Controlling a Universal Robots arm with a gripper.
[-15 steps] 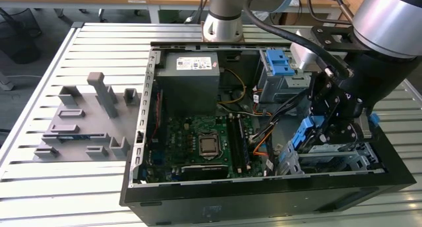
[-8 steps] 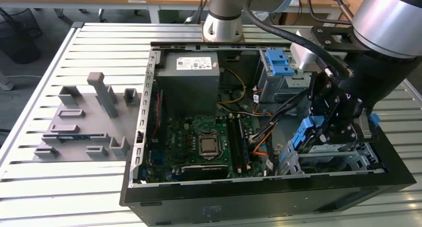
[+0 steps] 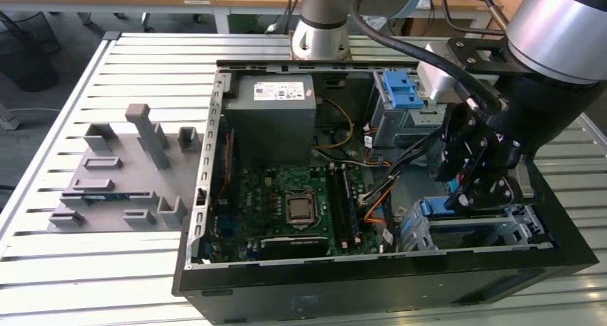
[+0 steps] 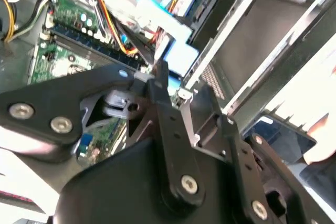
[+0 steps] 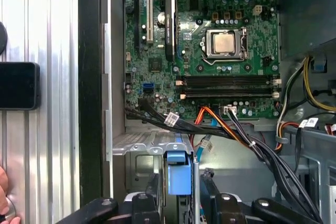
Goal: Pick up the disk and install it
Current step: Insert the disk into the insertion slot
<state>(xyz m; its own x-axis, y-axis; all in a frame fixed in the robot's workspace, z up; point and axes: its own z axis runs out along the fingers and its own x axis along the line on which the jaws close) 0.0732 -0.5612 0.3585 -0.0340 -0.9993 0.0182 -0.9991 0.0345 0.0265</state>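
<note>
The disk (image 3: 438, 207) stands on edge in the metal drive cage (image 3: 531, 223) at the front corner of the open computer case, on the exterior view's right. Its blue frame end (image 5: 178, 179) pokes up between the cage walls. My gripper (image 3: 474, 198) hangs straight down right above it, with the blue end (image 4: 181, 59) just past its tip (image 4: 184, 90). In the first wrist view the gripper (image 5: 181, 203) straddles the blue end next to a thin cage rail. The rest of the disk is hidden in the cage.
The motherboard (image 3: 294, 202) fills the case floor, with a cable bundle (image 5: 252, 140) running past the cage. A grey power-supply box (image 3: 275, 116) and a light-blue latch (image 3: 403, 91) sit at the back. A grey fixture (image 3: 124, 177) lies outside. A person's hand (image 5: 2, 198) shows at the table edge.
</note>
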